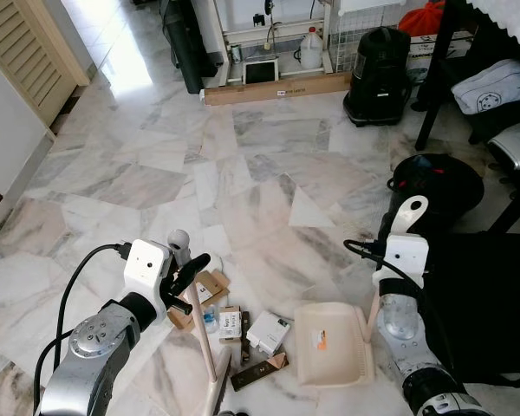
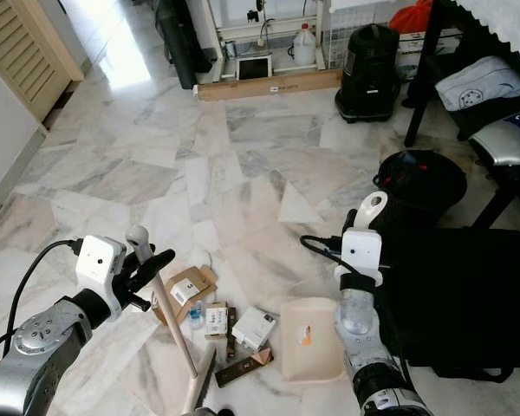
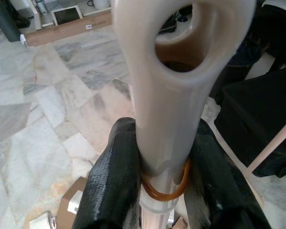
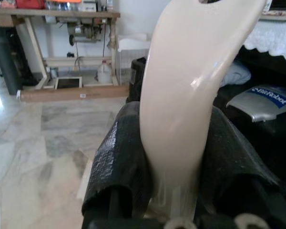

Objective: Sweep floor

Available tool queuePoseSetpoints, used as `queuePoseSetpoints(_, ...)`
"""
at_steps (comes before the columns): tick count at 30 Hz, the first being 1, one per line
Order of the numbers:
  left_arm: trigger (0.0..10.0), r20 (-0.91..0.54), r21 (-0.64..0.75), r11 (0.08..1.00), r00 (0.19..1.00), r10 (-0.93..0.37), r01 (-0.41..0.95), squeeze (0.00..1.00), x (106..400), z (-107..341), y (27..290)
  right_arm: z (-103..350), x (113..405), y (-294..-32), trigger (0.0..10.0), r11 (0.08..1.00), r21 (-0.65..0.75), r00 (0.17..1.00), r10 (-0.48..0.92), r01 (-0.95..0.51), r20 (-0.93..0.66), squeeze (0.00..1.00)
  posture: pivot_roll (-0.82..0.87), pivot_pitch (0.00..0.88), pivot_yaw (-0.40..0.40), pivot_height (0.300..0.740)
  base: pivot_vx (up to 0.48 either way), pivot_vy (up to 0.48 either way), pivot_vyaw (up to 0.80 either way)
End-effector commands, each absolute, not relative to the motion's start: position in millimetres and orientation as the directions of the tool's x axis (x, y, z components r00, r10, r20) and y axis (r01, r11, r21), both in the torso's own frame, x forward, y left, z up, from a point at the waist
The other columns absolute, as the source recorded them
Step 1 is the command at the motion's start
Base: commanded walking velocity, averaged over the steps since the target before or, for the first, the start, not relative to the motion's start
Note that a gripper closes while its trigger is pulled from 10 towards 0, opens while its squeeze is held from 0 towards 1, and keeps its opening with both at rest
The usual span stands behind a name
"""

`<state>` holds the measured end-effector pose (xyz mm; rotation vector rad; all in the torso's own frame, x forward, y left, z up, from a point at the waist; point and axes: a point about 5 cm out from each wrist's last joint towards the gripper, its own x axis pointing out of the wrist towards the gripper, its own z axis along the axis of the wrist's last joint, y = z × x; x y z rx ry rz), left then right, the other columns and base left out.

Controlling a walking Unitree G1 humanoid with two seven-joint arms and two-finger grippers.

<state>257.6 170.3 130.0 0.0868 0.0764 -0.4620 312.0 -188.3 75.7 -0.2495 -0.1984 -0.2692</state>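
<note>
My left gripper (image 3: pixel 164 186) is shut on the cream broom handle (image 1: pixel 178 243), just below its holed top end. The thin stick (image 1: pixel 205 334) slants down to the floor at the bottom edge. My right gripper (image 4: pixel 174 162) is shut on the curved cream handle (image 1: pixel 410 215) of the dustpan (image 1: pixel 329 345), whose pan rests on the marble floor in front of me. Litter lies between broom and pan: a brown cardboard box (image 1: pixel 210 289), two small white boxes (image 1: pixel 230 322) (image 1: pixel 267 332) and a dark brown strip (image 1: pixel 258 371).
A black bag (image 1: pixel 490 303) lies right beside the right arm, with a round black object (image 1: pixel 435 184) behind it. Further off stand a black vacuum (image 1: pixel 380 76), a long cardboard box (image 1: pixel 277 89) and a dark table leg (image 1: pixel 432 87). A louvred door (image 1: pixel 22 48) is far left.
</note>
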Motion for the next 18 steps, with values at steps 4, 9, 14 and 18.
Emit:
queuePoseSetpoints(4,10.0,-0.1,0.101,0.894,0.898,-0.428,0.437,0.0,255,132,178,70,310,-185,10.0,0.935,-0.228,0.953,-0.229,0.272,0.2,0.0,0.24,0.144,0.124,0.74,0.0,0.0,0.0)
queuePoseSetpoints(9,10.0,-0.115,0.104,0.893,0.897,-0.426,0.438,0.0,249,131,181,61,305,-187,10.0,0.929,-0.247,0.957,-0.239,0.275,0.167,0.0,0.25,0.159,0.135,0.74,0.0,0.0,0.0)
queuePoseSetpoints(14,10.0,-0.137,0.108,0.897,0.9,-0.413,0.428,0.0,245,128,187,53,301,-187,10.0,0.927,-0.258,0.96,-0.248,0.273,0.128,0.0,0.26,0.167,0.14,0.74,0.0,0.0,0.0)
queuePoseSetpoints(18,10.0,-0.14,0.109,0.898,0.901,-0.411,0.426,0.0,245,128,188,51,301,-186,10.0,0.928,-0.258,0.962,-0.248,0.27,0.118,0.0,0.26,0.169,0.141,0.74,0.0,0.0,0.0)
